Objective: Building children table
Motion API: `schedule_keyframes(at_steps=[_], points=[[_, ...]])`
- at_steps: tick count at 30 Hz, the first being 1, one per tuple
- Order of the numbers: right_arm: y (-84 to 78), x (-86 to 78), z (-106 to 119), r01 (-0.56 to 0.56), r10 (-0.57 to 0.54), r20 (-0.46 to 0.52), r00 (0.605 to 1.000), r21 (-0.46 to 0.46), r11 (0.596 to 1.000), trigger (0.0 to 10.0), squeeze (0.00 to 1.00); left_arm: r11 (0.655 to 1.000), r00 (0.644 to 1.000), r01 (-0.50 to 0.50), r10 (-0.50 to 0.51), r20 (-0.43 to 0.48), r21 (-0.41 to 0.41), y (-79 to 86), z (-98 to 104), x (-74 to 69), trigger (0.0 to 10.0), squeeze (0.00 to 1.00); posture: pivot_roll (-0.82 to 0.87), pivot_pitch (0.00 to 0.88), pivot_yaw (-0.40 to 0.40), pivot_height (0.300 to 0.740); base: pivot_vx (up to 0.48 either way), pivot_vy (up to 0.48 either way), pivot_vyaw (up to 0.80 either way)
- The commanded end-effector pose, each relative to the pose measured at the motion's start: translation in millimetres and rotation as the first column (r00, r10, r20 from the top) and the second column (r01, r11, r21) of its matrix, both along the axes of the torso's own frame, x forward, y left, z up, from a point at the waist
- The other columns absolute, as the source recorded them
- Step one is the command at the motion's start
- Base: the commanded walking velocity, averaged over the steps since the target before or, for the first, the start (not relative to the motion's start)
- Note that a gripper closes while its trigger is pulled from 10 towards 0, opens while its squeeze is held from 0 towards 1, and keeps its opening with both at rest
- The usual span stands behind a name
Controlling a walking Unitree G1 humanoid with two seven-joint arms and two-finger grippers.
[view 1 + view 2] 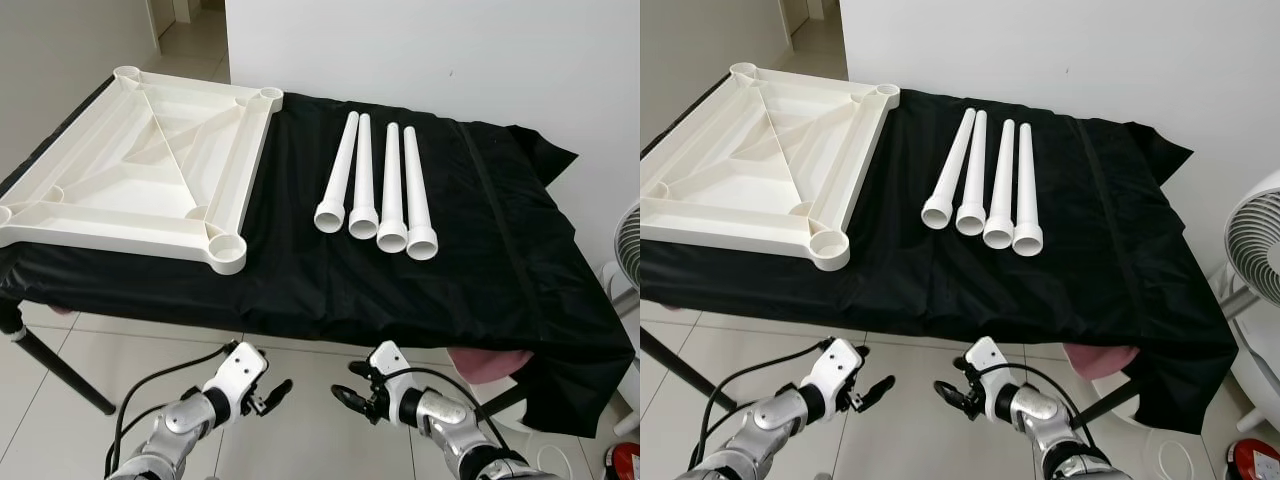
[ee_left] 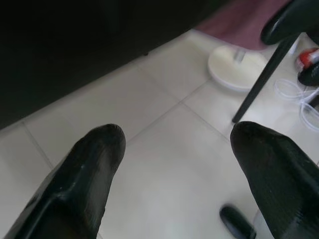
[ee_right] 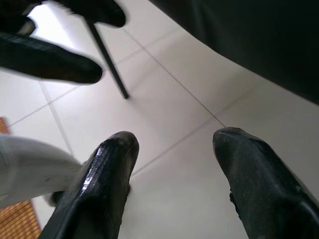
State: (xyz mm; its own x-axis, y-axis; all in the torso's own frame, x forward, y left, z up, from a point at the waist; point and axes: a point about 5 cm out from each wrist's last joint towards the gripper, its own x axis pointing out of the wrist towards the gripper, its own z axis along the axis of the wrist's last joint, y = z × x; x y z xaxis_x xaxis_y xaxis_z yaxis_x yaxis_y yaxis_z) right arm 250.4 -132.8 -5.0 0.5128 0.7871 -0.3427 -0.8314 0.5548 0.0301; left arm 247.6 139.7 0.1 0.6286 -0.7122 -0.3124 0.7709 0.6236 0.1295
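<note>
White tabletop [image 1: 140,170] lies inverted at ten o'clock; four legs [image 1: 378,190] unfitted at one o'clock. My left gripper [image 1: 270,395] and right gripper [image 1: 350,395] hang wide, empty. Assembly not begun.

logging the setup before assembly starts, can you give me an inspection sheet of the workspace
surface: table draped in a black cloth, hanging over the front edge
job's things: white tabletop lying underside up at the robot's left; four white legs side by side at the middle, open ends toward the robot
clutter: pink fabric under the cloth's right front corner
grippers: left gripper and right gripper both open, holding nothing, low in front of the table over the floor
cables: black cables along both arms
surroundings: white wall, tiled floor, white fan at right
</note>
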Motion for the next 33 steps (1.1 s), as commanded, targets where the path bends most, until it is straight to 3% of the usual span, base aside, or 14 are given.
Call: schedule_keyframes(at_steps=[1, 5, 6, 9, 11, 16, 19, 21, 22, 26, 28, 33], points=[[-4.9, -4.4, -1.0, -0.029, 0.029, -0.005, 1.0, 0.002, 1.0, 10.0, 0.0, 0.999, 0.999, 0.044, -0.045, -0.014, -0.011, -0.4, -0.2, -4.0, 10.0, 0.0, 0.06, 0.035, -0.065, 0.74, 0.0, 0.0, 0.0], [-5.9, -5.6, 0.1, -0.061, 0.061, 0.003, 0.998, -0.003, 0.998, 10.0, 0.0, 0.997, 0.997, 0.076, -0.076, -0.011, -0.015, -0.1, 1.7, -6.0, 10.0, 0.0, 0.06, 0.037, -0.068, 0.74, 0.0, 0.0, 0.0], [-10.7, -11.5, 1.1, -0.161, 0.161, -0.013, 0.987, -0.007, 0.987, 10.0, 0.0, 0.986, 0.986, 0.163, -0.164, -0.03, -0.013, 4.3, 5.7, -15.0, 10.0, 0.0, 0.06, 0.038, -0.066, 0.74, 0.0, 0.0, 0.0], [-10.7, -11.5, 1.1, -0.161, 0.161, -0.013, 0.987, -0.007, 0.987, 10.0, 0.0, 0.986, 0.986, 0.163, -0.164, -0.03, -0.013, 4.3, 5.7, -15.0, 10.0, 0.0, 0.06, 0.038, -0.066, 0.74, 0.0, 0.0, 0.0], [-16.3, -12.4, 7.8, -0.241, 0.241, -0.009, 0.97, 0.004, 0.97, 10.0, 0.0, 0.974, 0.974, 0.225, -0.225, -0.021, -0.021, 9.1, 17.7, -20.4, 10.0, 0.0, 0.06, 0.038, -0.064, 0.74, 0.0, 0.0, 0.0], [-22.1, -5.4, 21.1, -0.272, 0.272, 0.019, 0.962, 0.033, 0.962, 10.0, 0.0, 0.969, 0.97, 0.244, -0.245, -0.011, -0.047, 14.0, 32.7, -18.8, 10.0, 0.0, 0.07, 0.04, -0.064, 0.74, 0.0, 0.0, 0.0], [-31.9, 19.4, 52.2, -0.245, 0.235, 0.13, 0.963, 0.067, 0.967, 10.0, 0.0, 0.969, 0.97, 0.237, -0.232, 0.065, -0.068, 26.6, 62.8, -2.8, 10.0, 0.0, 0.07, 0.04, -0.061, 0.74, 0.0, 0.0, 0.0], [-31.9, 19.4, 52.2, -0.245, 0.235, 0.13, 0.963, 0.067, 0.967, 10.0, 0.0, 0.969, 0.97, 0.237, -0.232, 0.065, -0.068, 26.6, 62.8, -2.8, 10.0, 0.0, 0.07, 0.04, -0.061, 0.74, 0.0, 0.0, 0.0], [-38.5, 31.8, 71.4, -0.245, 0.226, 0.193, 0.955, 0.083, 0.966, 10.0, 0.0, 0.969, 0.967, 0.235, -0.224, 0.123, -0.079, 32.0, 85.7, 7.1, 10.0, 0.0, 0.07, 0.037, -0.067, 0.74, 0.0, 0.0, 0.0], [-43.5, 40.6, 86.6, -0.234, 0.204, 0.245, 0.948, 0.101, 0.967, 10.0, 0.0, 0.967, 0.964, 0.234, -0.218, 0.153, -0.1, 34.5, 102.2, 13.6, 10.0, 0.0, 0.07, 0.036, -0.065, 0.74, 0.0, 0.0, 0.0], [-47.5, 52.2, 106.0, -0.211, 0.161, 0.283, 0.946, 0.158, 0.965, 10.0, 0.0, 0.969, 0.962, 0.213, -0.186, 0.201, -0.125, 37.8, 120.3, 22.8, 10.0, 0.0, 0.08, 0.032, -0.068, 0.74, 0.0, 0.0, 0.0], [-47.8, 59.8, 125.2, -0.196, 0.115, 0.319, 0.941, 0.233, 0.953, 10.0, 0.0, 0.969, 0.966, 0.175, -0.135, 0.221, -0.173, 39.8, 139.2, 30.0, 10.0, 0.0, 0.08, 0.032, -0.069, 0.74, 0.0, 0.0, 0.0]])
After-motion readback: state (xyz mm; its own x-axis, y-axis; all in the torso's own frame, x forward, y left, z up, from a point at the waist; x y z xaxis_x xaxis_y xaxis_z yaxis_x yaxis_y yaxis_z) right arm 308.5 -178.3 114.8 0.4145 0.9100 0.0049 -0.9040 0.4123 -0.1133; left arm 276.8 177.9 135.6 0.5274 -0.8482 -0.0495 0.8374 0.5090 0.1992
